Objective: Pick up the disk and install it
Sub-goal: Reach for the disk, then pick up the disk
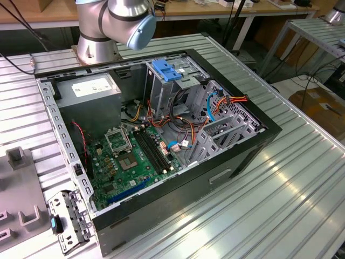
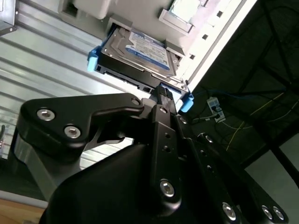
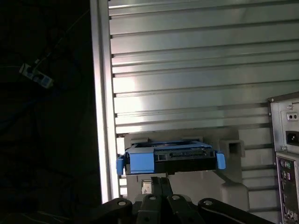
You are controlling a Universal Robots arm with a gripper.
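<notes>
**Claw at the disk's end, disk in its holder**

The ribbed metal bench carries the computer case, which lies on its side with the panel off. I judge this is so that the inside can be reached from above. The arm stands at the bench's far edge, behind the case. Inside, the metal cage with a blue top stands beside the grey power box, and the green board lies flat below them.

Both wrist views show a pale grey holder just beside the bench's edge rail. The disk rests in it, standing on end, label facing sideways, with a blue rail on each long side. The holder probably keeps the disk square and lifted off the ribs, leaving its connector end free.

The claw sits at the middle of that end, touching it or very nearly. It is pressed together, not spread or pinching. The disk is not lifted yet.
</notes>
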